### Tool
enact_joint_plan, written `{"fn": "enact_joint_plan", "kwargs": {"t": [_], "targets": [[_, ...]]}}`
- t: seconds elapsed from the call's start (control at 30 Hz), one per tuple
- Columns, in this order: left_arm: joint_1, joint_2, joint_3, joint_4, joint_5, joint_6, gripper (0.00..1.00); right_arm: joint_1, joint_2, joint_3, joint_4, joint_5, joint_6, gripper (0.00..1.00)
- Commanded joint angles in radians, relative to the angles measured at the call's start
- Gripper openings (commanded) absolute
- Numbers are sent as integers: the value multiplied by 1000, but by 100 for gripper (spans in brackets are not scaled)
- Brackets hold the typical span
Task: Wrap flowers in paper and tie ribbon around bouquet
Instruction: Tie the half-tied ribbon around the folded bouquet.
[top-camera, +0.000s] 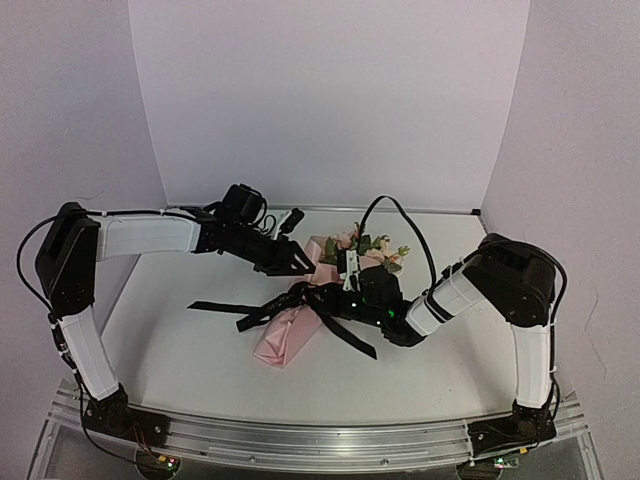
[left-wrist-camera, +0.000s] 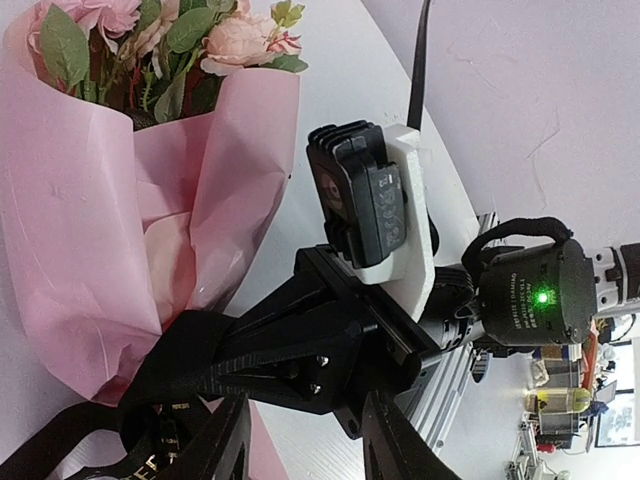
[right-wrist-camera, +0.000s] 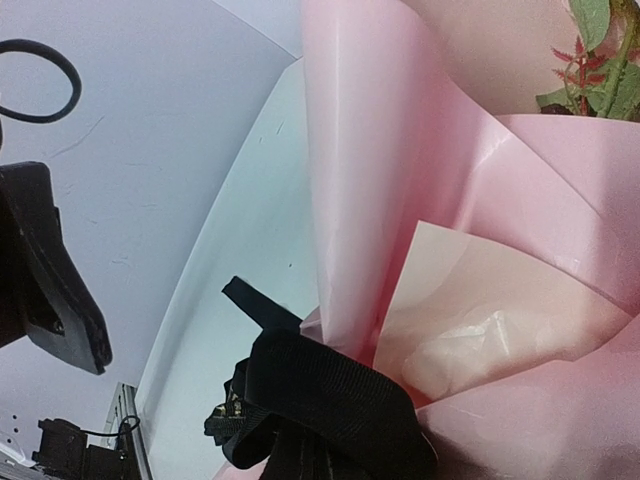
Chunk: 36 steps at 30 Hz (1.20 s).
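Currently I log one bouquet (top-camera: 288, 338) lying mid-way across the bench (top-camera: 190, 375), blossoms toward the far edge, black ribbon (top-camera: 225, 307) round its waist. My right gripper (top-camera: 325, 297) is clamped on the ribbon there; my left gripper (top-camera: 303, 262) hangs just beside the bouquet's far side, jaws apart, holding nothing.

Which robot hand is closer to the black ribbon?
Right. The right gripper is shut on the ribbon over the bouquet; the left gripper hangs open on the far side of it.
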Motion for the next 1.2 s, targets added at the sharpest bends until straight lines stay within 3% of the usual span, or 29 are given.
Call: {"fn": "enact_joint_plan", "kwargs": {"t": [0.0,0.1,0.27,0.5,0.9,1.17], "targets": [[7,-61,30,-9,-83,10,39,-5,18,30,47,13,-11,0],[74,-54,3,-27,-197,-77,35,-5,18,30,47,16,-10,0],[110,58,56,-103,-139,-58,25,-4,21,31,46,14,-6,0],[100,162,139,-181,-91,-9,18,-4,19,32,40,15,-7,0],[27,197,210,-270,-51,50,15,-5,25,46,23,14,-8,0],[22,165,190,-240,-5,52,16,-5,28,56,7,9,-12,0]]}}
